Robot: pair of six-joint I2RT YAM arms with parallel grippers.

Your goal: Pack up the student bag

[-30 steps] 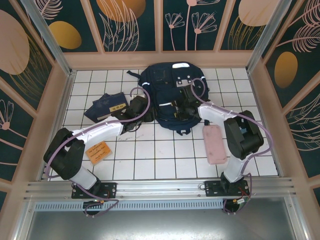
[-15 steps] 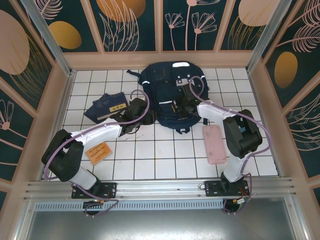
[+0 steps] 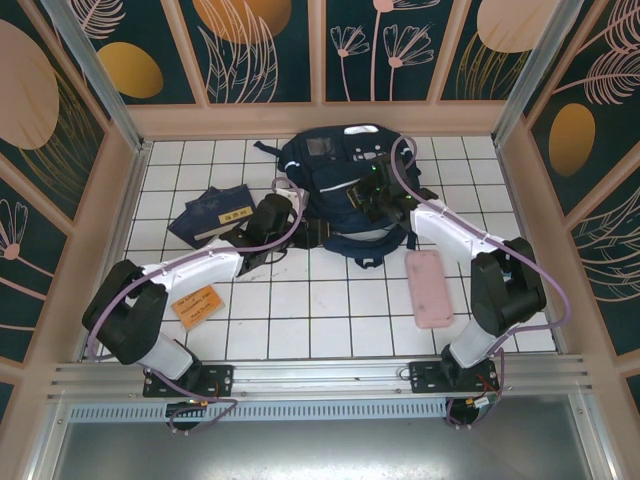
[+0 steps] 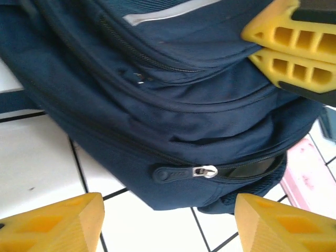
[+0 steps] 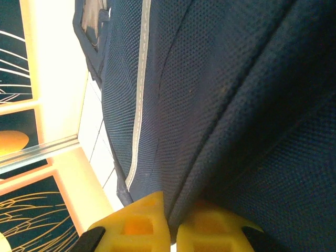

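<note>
Navy fabric student bag (image 3: 322,188) contents hidden | right tool (image 5: 170,230) pinching its fabric | left tool (image 4: 168,223) wide beside it

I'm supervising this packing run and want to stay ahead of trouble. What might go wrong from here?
1. The right pincer is shut on just a thin fold of the student bag; if pulled, the fabric may slip free.
2. The left pincer stands open before the small zipper pull; closing slightly off, it may catch cloth instead.
3. The pink case lies close by the bag and may get shoved.
</note>
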